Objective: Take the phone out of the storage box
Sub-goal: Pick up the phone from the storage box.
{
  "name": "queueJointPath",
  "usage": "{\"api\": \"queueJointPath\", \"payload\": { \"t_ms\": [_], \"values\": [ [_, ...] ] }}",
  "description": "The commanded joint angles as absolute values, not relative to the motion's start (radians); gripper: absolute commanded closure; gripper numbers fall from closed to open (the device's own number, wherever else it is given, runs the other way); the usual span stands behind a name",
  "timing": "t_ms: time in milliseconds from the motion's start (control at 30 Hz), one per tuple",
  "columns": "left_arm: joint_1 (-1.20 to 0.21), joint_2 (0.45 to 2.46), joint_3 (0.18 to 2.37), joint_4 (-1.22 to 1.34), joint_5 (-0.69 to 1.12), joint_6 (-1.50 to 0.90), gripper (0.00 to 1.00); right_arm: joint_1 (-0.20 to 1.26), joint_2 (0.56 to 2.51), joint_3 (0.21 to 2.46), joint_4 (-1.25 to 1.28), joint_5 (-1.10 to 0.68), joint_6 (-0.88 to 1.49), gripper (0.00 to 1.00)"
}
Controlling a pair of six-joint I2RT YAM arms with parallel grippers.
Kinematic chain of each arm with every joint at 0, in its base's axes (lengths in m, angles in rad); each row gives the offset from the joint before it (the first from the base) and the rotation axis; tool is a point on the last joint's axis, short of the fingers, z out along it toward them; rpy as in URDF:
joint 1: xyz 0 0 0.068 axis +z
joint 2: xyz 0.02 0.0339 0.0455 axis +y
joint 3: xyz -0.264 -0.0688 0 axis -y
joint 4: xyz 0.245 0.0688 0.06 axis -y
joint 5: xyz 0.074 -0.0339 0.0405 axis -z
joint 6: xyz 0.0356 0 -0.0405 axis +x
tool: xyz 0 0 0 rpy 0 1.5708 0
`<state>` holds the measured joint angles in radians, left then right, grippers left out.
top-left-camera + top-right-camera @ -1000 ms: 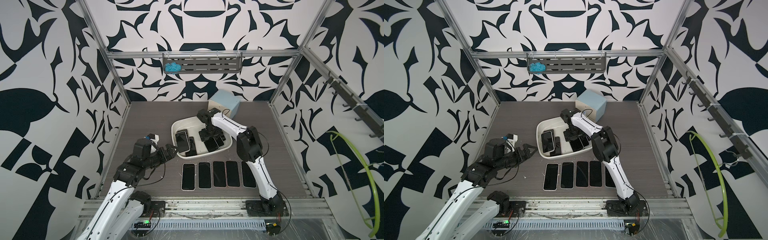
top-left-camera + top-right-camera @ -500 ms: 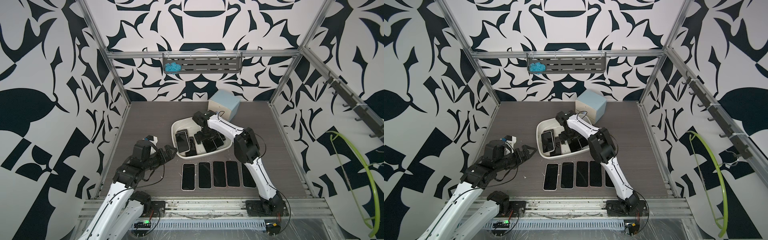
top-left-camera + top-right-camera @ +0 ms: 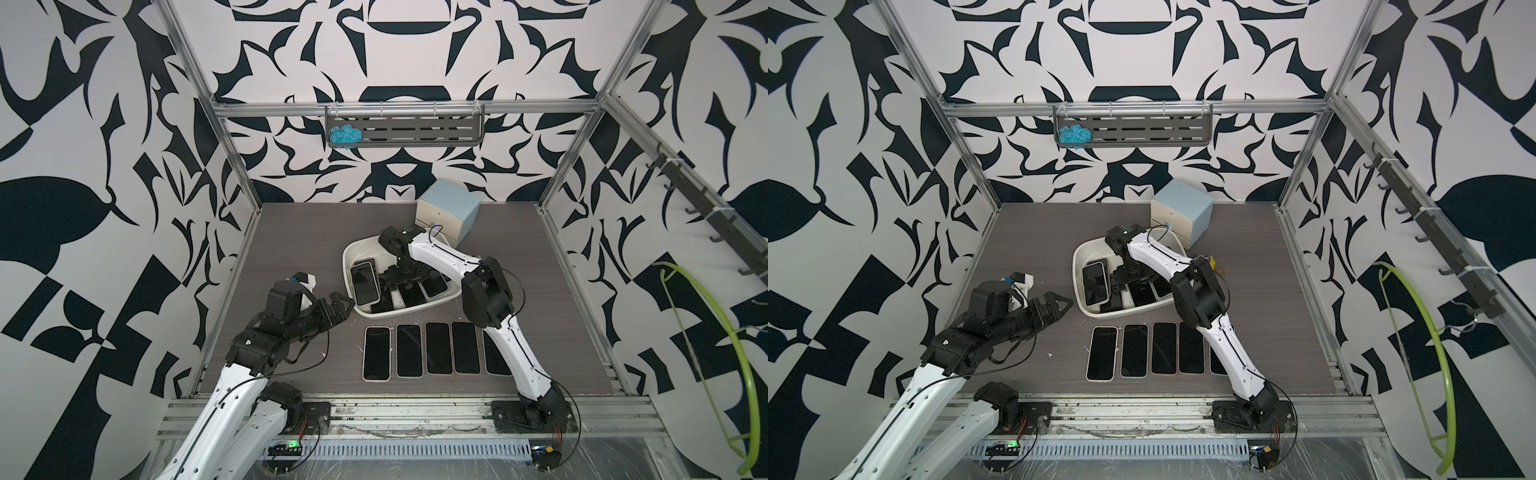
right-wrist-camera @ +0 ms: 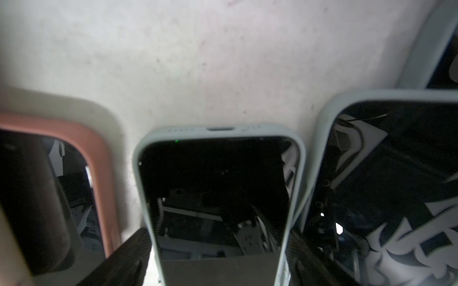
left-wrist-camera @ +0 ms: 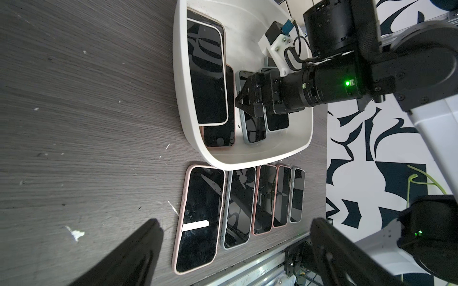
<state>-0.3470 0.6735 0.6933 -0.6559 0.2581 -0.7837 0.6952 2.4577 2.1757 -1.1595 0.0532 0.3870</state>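
Note:
The off-white storage box (image 3: 358, 250) (image 3: 1087, 250) (image 5: 179, 74) lies mid-table with several phones in it. My right gripper (image 3: 405, 280) (image 3: 1133, 282) (image 5: 244, 104) (image 4: 219, 232) reaches down into it, open. Its fingers (image 4: 128, 250) flank the long edges of a pale blue-grey cased phone (image 4: 218, 185) (image 5: 252, 131) lying screen up on the box floor. A thin sliver of box floor still shows beside one finger. My left gripper (image 3: 338, 305) (image 3: 1059, 305) (image 5: 236, 222) hovers open and empty over the table, just left of the box.
Several phones (image 3: 432, 349) (image 5: 247, 203) lie side by side, screens up, in front of the box. In the box a white-cased phone (image 3: 365, 282) rests on a pink-cased one (image 4: 99, 158). A small blue-topped cabinet (image 3: 449, 212) stands behind the box.
My right gripper has shifted left inside the box and dropped lower over the blue-grey phone, its fingers narrowing slightly. The left arm has barely moved.

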Motion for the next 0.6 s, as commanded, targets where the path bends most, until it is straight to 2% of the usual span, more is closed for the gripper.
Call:
{"api": "queueJointPath", "payload": {
  "t_ms": [0,267,567],
  "values": [
    [-0.342,0.662,0.694,-0.686,0.267,-0.757,0.00,0.686,2.554,2.159,-1.183,0.024,0.403,0.09],
    [-0.342,0.713,0.734,-0.704,0.278,-0.724,0.00,0.684,2.524,2.169,-1.173,0.061,0.400,0.25],
    [-0.341,0.739,0.739,-0.652,0.279,-0.734,0.00,0.675,2.373,2.272,-1.125,0.065,0.394,0.28]
  ]
}}
